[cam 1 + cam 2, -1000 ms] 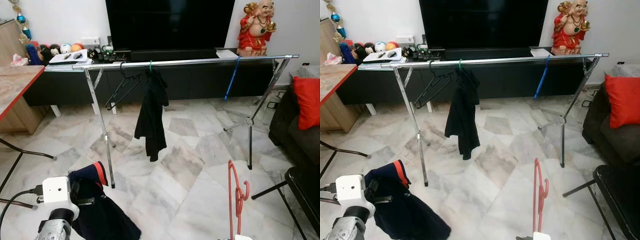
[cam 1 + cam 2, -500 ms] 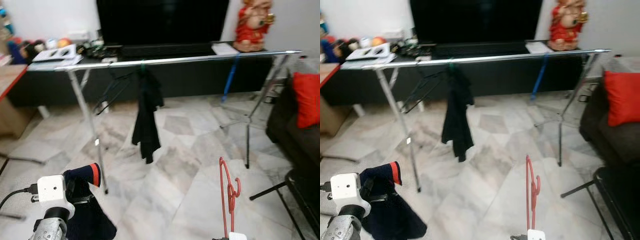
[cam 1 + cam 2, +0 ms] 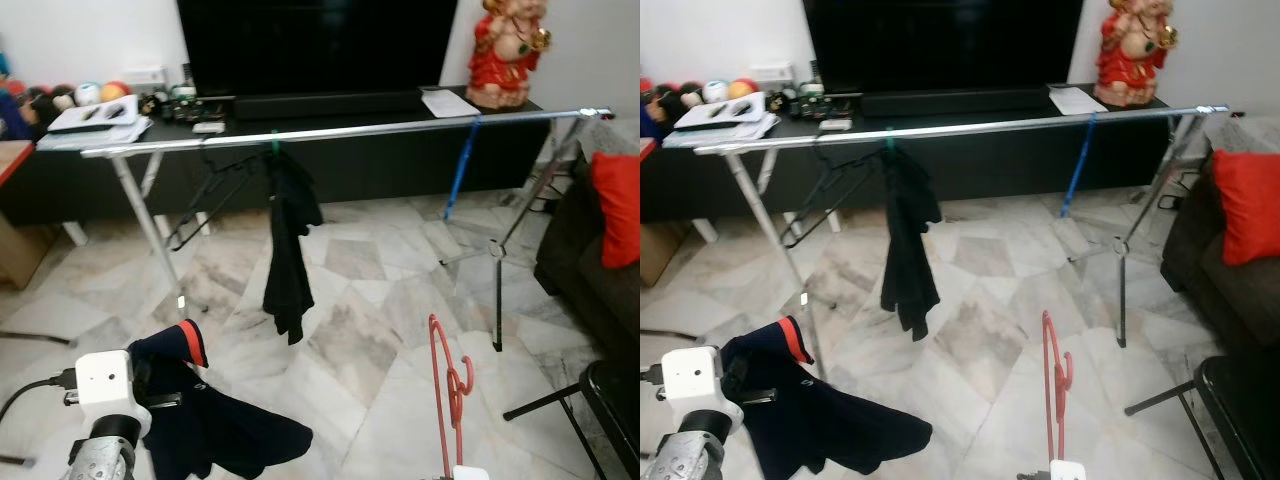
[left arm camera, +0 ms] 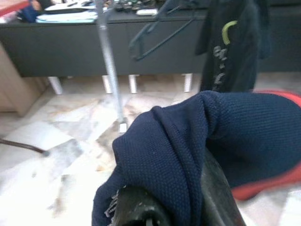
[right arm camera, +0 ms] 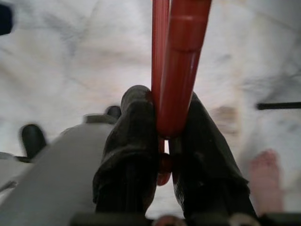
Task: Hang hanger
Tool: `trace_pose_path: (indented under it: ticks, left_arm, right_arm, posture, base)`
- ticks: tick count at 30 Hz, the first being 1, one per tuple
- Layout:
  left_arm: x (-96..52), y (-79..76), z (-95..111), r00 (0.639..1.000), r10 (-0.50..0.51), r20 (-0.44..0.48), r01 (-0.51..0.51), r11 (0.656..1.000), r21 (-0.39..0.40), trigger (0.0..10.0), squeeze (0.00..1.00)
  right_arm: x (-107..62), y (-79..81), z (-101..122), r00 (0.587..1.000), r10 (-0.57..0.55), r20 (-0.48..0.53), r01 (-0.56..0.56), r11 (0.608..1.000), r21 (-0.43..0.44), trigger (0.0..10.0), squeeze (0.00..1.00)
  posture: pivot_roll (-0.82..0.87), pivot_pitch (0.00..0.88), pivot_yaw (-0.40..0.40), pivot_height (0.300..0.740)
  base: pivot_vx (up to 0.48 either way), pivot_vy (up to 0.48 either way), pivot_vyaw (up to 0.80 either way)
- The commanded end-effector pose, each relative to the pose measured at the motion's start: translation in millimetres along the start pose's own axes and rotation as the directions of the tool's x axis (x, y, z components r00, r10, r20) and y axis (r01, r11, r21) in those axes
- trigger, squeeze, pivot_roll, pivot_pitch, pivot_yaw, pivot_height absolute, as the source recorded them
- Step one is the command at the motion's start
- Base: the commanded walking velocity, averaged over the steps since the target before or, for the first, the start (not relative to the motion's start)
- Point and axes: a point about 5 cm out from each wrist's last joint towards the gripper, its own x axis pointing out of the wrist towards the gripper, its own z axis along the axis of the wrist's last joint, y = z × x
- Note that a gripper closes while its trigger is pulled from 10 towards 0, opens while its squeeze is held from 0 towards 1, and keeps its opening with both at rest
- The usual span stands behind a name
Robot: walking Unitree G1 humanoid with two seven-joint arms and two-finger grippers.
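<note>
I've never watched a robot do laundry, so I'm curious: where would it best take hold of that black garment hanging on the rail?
Probably the black garment just below its green hook, where the cloth bunches narrow. Come from the front, the robot's side: the garment hangs free below the rail there, with a black empty hanger close on its left.

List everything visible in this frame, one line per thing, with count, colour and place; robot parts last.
Chrome clothes rail: 1, silver, across the room before the TV unit.
Black garment on a green hook: 1, hangs from the rail, left of centre.
Black wire hanger: 1, hangs from the rail, left of the garment.
Blue hanger: 1, on the rail, towards the right.
Black television: 1, on the dark TV unit.
Red and gold figurine: 1, right end of the unit.
Red cushion: 1, on the dark sofa, right.
Navy garment with red trim: 1, in the left gripper.
Red plastic hanger: 1, upright in the right gripper, fingers clamped on it.
</note>
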Motion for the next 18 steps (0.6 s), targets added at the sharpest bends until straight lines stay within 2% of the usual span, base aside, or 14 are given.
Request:
trace_pose_path:
  ticks: [1,5,18]
  left_arm:
    - [0.8,7.6,8.3,0.999,0.019,0.032,-0.019,0.999,0.025,10.0,0.00]
    - [0.3,6.9,8.0,0.999,0.017,0.031,-0.018,1.000,0.024,10.0,0.00]
    - [0.0,4.9,8.1,1.000,0.009,0.026,-0.010,1.000,0.019,10.0,0.00]
  right_arm:
    - [0.8,6.0,4.6,1.000,0.019,0.019,-0.019,1.000,-0.005,10.0,0.00]
    - [0.7,7.1,4.6,0.999,0.029,0.021,-0.029,1.000,-0.001,10.0,0.00]
    - [0.7,6.0,3.7,1.000,0.018,0.015,-0.018,0.999,0.027,10.0,0.00]
  posture:
    - [-0.02,0.115,-0.007,0.740]
    - [-0.02,0.118,-0.007,0.740]
    - [-0.02,0.126,-0.005,0.740]
  base:
    - [0.319,0.000,0.00]
    - [0.317,0.000,0.69]
    - [0.318,0.000,0.00]
